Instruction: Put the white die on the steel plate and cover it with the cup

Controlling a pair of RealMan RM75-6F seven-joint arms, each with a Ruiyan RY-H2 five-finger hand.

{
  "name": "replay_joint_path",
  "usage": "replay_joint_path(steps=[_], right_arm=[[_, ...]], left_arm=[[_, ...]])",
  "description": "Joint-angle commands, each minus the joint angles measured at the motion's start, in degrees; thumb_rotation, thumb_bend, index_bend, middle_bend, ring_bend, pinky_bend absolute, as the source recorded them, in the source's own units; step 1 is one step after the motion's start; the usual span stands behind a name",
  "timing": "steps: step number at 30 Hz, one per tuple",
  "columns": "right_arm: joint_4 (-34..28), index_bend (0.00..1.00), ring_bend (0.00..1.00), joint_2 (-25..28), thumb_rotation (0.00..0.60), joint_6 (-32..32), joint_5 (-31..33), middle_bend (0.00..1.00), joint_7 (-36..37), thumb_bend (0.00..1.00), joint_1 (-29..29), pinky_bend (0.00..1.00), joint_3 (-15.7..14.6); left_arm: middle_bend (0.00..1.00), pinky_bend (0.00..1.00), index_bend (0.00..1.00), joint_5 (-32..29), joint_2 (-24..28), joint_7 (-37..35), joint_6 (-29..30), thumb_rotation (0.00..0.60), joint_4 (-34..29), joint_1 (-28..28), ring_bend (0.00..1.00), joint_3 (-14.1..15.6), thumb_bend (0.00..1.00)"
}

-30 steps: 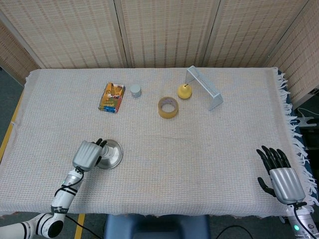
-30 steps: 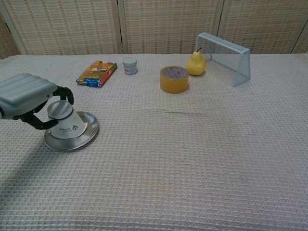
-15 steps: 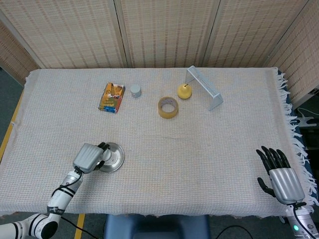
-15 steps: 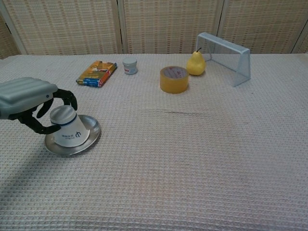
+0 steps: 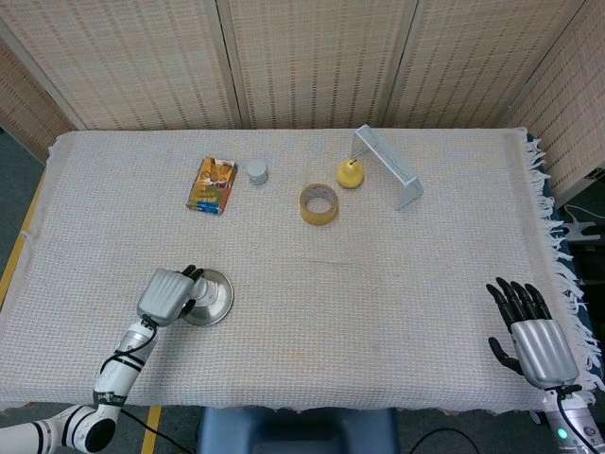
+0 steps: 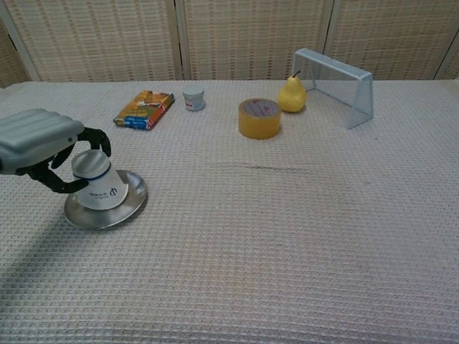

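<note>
An upturned white paper cup (image 6: 100, 186) stands on the steel plate (image 6: 90, 216) near the table's front left. My left hand (image 6: 37, 139) is wrapped around the cup's top, its dark fingers holding it on both sides. From the head view that hand (image 5: 166, 295) partly hides the cup and overlaps the plate (image 5: 216, 301). No white die shows in either view. My right hand (image 5: 529, 334) hovers at the front right corner with its fingers spread and nothing in it.
Along the far side lie an orange packet (image 6: 145, 109), a small white jar (image 6: 193, 98), a yellow tape roll (image 6: 259, 118), a yellow pear (image 6: 290, 94) and a metal frame (image 6: 344, 80). The cloth's fringed edge (image 5: 558, 246) runs down the right.
Half a second ago the cup leaned and the hand, cup and plate sat slightly further right. Now the cup stands straighter and they are back to the left. The right hand has not moved.
</note>
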Motion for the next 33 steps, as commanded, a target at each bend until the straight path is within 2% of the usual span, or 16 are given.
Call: replay_joint_path(steps=[1, 4, 12, 16, 20, 26, 33], right_arm=[[0.0, 0.0, 0.0, 0.0, 0.6, 0.1, -0.1, 0.0, 0.0, 0.26, -0.1, 0.0, 0.0], [-0.1, 0.0, 0.0, 0.0, 0.6, 0.2, -0.2, 0.0, 0.0, 0.26, -0.1, 0.0, -0.1], [-0.1, 0.0, 0.0, 0.0, 0.6, 0.3, -0.2, 0.0, 0.0, 0.26, -0.2, 0.0, -0.1], [-0.1, 0.0, 0.0, 0.0, 0.6, 0.2, -0.2, 0.0, -0.1, 0.26, -0.1, 0.0, -0.1], [-0.2, 0.0, 0.0, 0.0, 0.6, 0.2, -0.3, 0.0, -0.3, 0.26, -0.1, 0.0, -0.2], [-0.3, 0.0, 0.0, 0.2, 0.6, 0.9, -0.6, 0.0, 0.0, 0.26, -0.5, 0.0, -0.2], [-0.4, 0.0, 0.0, 0.2, 0.6, 0.7, -0.7, 0.0, 0.1, 0.26, -0.4, 0.0, -0.2]], left_arm=[[0.67, 0.87, 0.5, 0.0, 2.8, -3.2, -2.6, 0.6, -4.3, -0.2, 0.65, 0.9, 0.36], [0.66, 0.87, 0.5, 0.2, 3.6, -4.2, -3.3, 0.6, -5.1, -0.5, 0.65, 1.0, 0.36], [0.66, 0.87, 0.5, -0.4, 2.3, -1.9, -1.5, 0.6, -2.2, -0.5, 0.65, 0.6, 0.36], [0.67, 0.87, 0.51, 0.4, -0.5, 3.0, 3.5, 0.6, 2.6, 0.2, 0.65, 0.0, 0.37], [0.67, 0.87, 0.51, 0.0, -1.2, 4.0, 4.3, 0.6, 3.1, 0.4, 0.65, -0.2, 0.37], [0.67, 0.87, 0.51, -0.2, 0.8, 1.3, 2.9, 0.6, -0.6, 0.9, 0.65, 0.4, 0.37], [0.67, 0.87, 0.51, 2.3, 7.2, -3.7, 4.0, 0.6, -8.3, 2.8, 0.65, 1.6, 0.37]])
